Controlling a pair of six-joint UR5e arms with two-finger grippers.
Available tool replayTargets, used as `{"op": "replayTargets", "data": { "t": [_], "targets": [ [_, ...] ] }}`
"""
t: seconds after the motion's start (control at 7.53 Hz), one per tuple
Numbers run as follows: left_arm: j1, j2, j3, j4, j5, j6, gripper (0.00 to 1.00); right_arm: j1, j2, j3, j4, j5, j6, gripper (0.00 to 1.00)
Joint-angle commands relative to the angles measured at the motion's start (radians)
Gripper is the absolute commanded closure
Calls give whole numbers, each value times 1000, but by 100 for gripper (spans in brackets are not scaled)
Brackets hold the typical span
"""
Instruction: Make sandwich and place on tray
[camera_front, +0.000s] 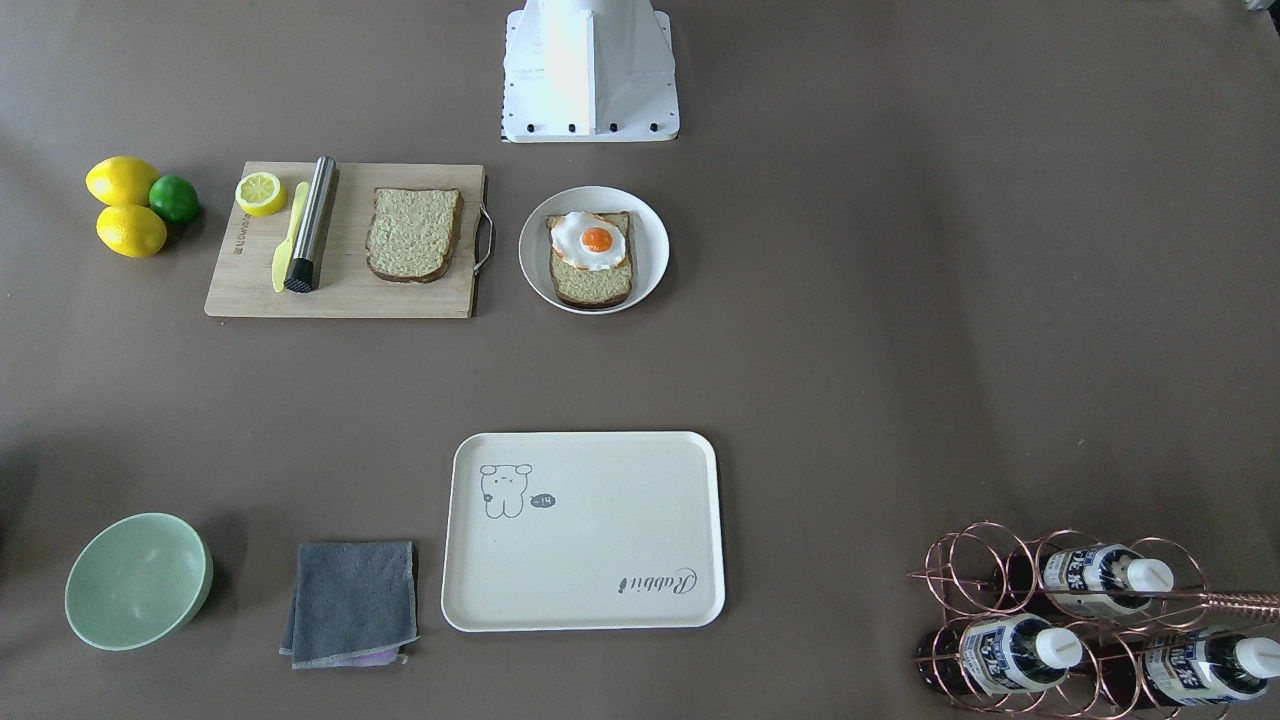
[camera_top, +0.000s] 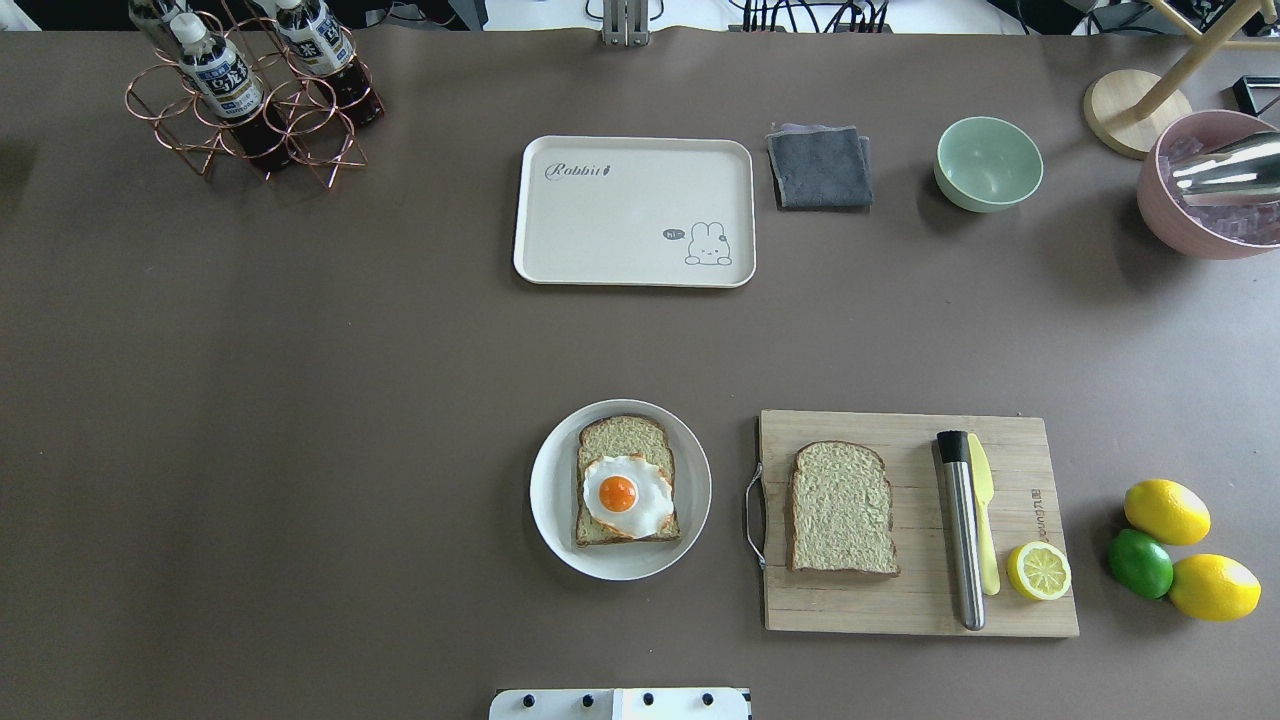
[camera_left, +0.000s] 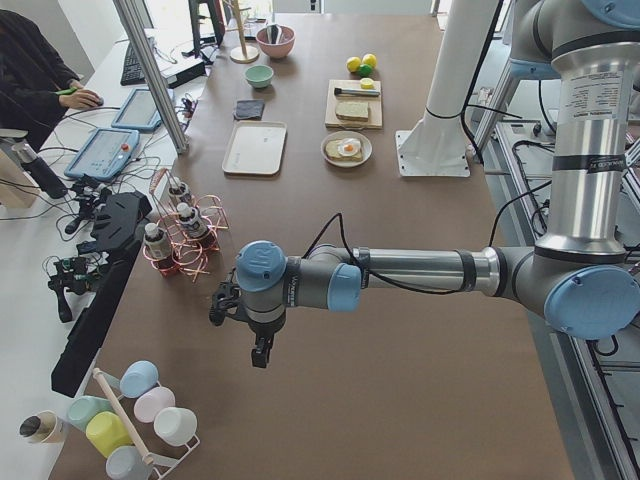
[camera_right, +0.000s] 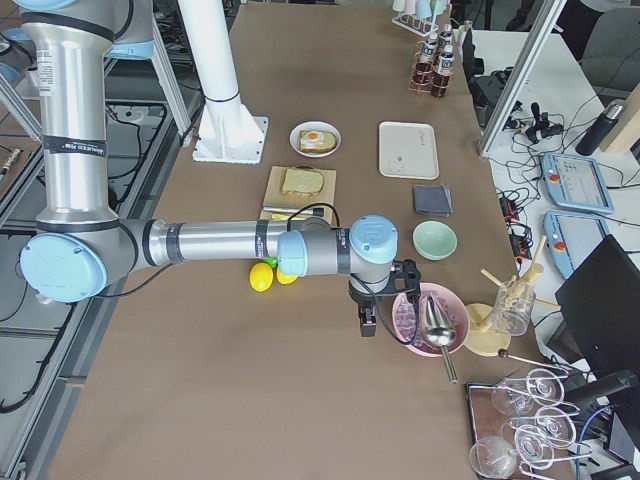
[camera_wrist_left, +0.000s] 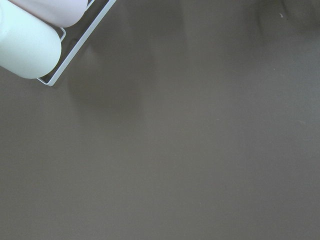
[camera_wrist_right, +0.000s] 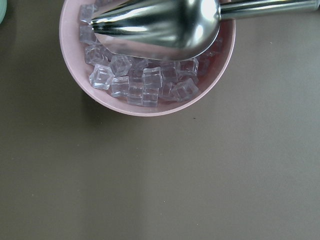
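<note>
One bread slice (camera_top: 625, 438) lies on a round white plate (camera_top: 548, 500) with the fried egg (camera_top: 620, 495) on top of it. A second bread slice (camera_top: 842, 508) lies bare on the wooden cutting board (camera_top: 900, 600). The cream tray (camera_top: 620, 215) stands empty across the table. My left gripper (camera_left: 258, 352) hangs over bare table far to the left, near the bottle rack. My right gripper (camera_right: 366, 325) hangs far to the right beside the pink ice bowl (camera_right: 428, 320). Both show only in the side views, so I cannot tell if they are open or shut.
A copper rack of bottles (camera_top: 250, 90), a grey cloth (camera_top: 820, 165), a green bowl (camera_top: 988, 163) and the pink ice bowl with a metal scoop (camera_top: 1215, 180) line the far side. A yellow knife (camera_top: 982, 510), a steel cylinder (camera_top: 962, 530), a half lemon (camera_top: 1038, 570), two lemons (camera_top: 1166, 511) and a lime (camera_top: 1140, 563) sit at the right.
</note>
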Motion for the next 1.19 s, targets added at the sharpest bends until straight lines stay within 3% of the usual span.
{"op": "replayTargets", "data": {
  "t": [0.0, 1.06],
  "targets": [
    [0, 0, -2, 0, 0, -1, 2, 1, 6, 1, 0, -8, 1, 0],
    [0, 11, -8, -5, 2, -9, 2, 1, -5, 8, 0, -4, -1, 0]
  ]
}}
